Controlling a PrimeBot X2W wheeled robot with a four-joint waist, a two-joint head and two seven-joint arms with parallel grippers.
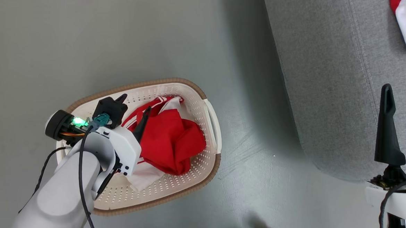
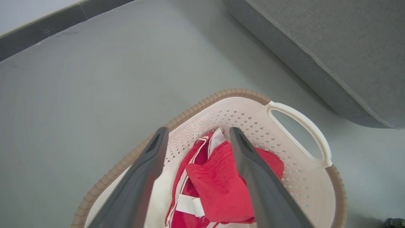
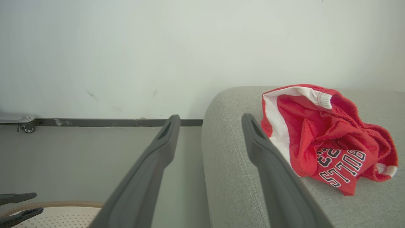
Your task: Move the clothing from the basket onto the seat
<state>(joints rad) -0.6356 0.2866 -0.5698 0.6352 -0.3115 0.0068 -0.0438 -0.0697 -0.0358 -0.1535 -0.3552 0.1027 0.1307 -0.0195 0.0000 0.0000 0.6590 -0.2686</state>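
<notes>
Step in hand: you are on the second pick; one red jersey point(image 3: 329, 139) with white block lettering already lies on the grey seat point(image 1: 329, 82), at 1 o'clock in the head view.
Remaining clothing: a red garment with white stripes point(image 1: 170, 140) sits bunched in the cream laundry basket point(image 1: 209, 128), at 8 o'clock in the head view, on the floor point(image 1: 89, 35).
Left gripper: your left gripper point(image 2: 196, 139) hangs just above that garment, fingers spread wide, holding nothing; one finger point(image 2: 250, 164) crosses the top fold.
Right gripper: your right gripper point(image 3: 208, 122) waits at the seat's near edge, fingers spread, empty.
Next move, as I judge it: lower the left fingers onto the raised red fold, pinch it, then lift straight up before you swing toward 3 o'clock.
Edges: mind the brown rim point(image 2: 202, 104) and the side handle point(image 2: 303, 126) at 2 o'clock in the left wrist view; trailing cloth may snag there.
Open room: bare floor lies between basket and seat, and the seat's rounded corner has free fabric beside the jersey.
</notes>
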